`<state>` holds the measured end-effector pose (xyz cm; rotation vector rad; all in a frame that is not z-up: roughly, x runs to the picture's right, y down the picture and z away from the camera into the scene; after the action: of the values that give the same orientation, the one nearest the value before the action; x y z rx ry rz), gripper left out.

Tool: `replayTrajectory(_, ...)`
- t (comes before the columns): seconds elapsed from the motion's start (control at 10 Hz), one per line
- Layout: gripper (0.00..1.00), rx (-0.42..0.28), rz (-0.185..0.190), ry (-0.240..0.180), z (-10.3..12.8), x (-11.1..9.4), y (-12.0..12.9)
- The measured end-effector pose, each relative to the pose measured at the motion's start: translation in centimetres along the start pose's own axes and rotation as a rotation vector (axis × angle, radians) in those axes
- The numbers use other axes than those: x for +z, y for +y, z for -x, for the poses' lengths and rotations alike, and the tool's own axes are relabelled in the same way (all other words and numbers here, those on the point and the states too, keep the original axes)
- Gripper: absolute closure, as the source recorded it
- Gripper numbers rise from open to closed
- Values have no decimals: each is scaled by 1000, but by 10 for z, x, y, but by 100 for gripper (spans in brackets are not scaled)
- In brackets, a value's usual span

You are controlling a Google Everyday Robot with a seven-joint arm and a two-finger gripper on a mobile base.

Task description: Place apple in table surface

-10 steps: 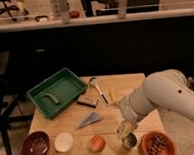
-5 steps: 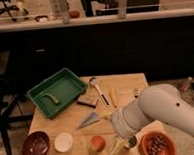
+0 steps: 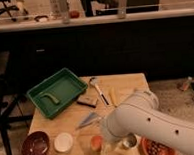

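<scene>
Gripper (image 3: pixel 106 145) well above the front of the table surface (image 3: pixel 126 87) — jaws spread, clasping nothing. Apple (image 3: pixel 96 141) below it on the left, resting on the planks — white bowl (image 3: pixel 63 142) farther left.

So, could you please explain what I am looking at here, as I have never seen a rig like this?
This is a single camera view looking down on a wooden table. The big white shape at lower right is a robot arm. Its two-finger gripper is open and well up over the area near the apple, which rests on the table near the front edge. Nothing is held. Also on the table are a green tray, a dark bowl, a white bowl, an orange-brown bowl partly behind the arm, and some utensils in the middle.
</scene>
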<state>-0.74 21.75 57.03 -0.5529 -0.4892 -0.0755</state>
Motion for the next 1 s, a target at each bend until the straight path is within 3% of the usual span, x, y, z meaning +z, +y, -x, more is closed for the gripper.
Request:
replayTrajectory(0.3,20,47,39,-50,-8,19,-18)
replayTrajectory(0.5,20,76,36,-79,-12,26,-20)
replayTrajectory(0.6,20,96,19,-98,-15,28,-19)
replayTrajectory(0.9,20,147,-81,-148,-23,33,-8)
replayTrajectory(1.0,20,152,-94,-156,-25,34,-7)
